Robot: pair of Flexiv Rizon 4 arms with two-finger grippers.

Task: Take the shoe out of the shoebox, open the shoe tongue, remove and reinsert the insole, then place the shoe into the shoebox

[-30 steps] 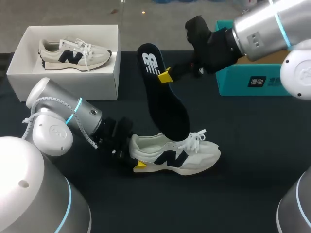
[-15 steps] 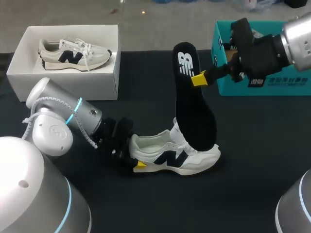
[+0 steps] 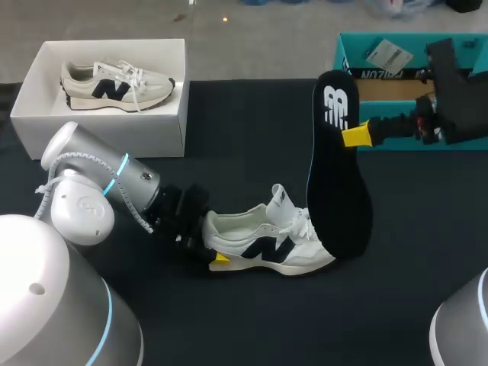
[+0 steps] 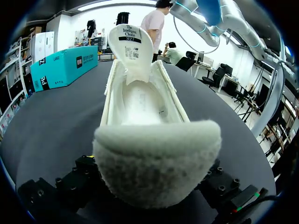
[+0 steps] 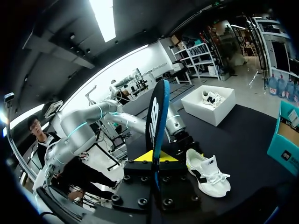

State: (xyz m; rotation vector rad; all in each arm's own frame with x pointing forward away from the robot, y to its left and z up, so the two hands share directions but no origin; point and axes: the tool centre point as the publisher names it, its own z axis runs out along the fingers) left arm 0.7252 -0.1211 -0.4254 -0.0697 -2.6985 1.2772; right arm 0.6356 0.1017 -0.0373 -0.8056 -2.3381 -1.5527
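So the sneaker point(image 3: 274, 245) stands on the worktop point(image 3: 229, 320), tongue point(image 3: 279, 200) up, heel clamped in the left hand point(image 3: 217, 258), the right hand point(image 3: 356, 136) pinching the removed insole point(image 3: 339, 179) at its 3 o'clock; reinserting and reboxing remain.

Left wrist view: the shoe point(image 4: 156, 140) heel mostly buries the yellow tips of the left gripper point(image 4: 153, 196). Head view: the insole point(image 3: 339, 198) covers the shoe's toe, and the right arm point(image 3: 461, 107) runs off the edge.
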